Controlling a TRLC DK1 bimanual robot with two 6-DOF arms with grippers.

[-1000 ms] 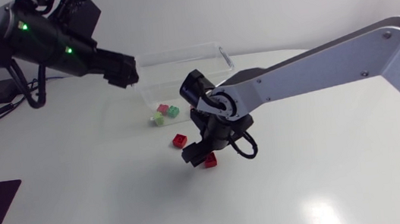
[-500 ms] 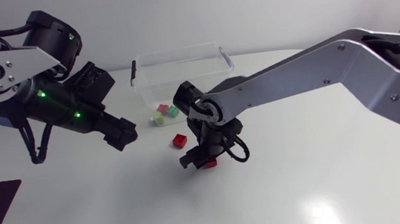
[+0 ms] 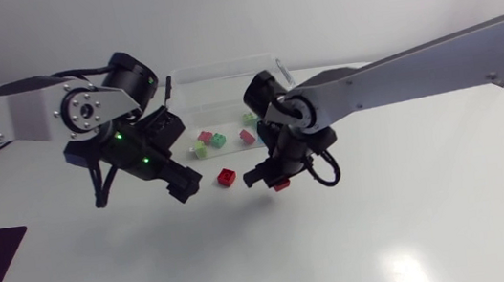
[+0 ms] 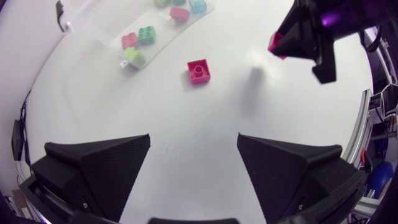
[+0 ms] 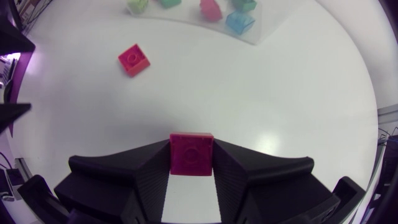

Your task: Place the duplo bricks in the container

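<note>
At the worktop's (image 3: 152, 269) left, the left arm (image 3: 27, 111) hangs low with its jaws open; just ahead of them a red duplo brick (image 3: 226, 176) lies loose; behind it the clear container (image 3: 224, 68) holds pink, green and blue bricks (image 3: 218, 140); further right, the right arm's (image 3: 399, 80) jaws grip a second red brick (image 3: 281, 185), lifted off the worktop.

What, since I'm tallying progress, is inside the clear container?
Through the container wall, several bricks show: a pink brick, a green brick, a light green brick, a second pink brick and a blue brick. The right arm covers part of it, so more may hide there.
</note>
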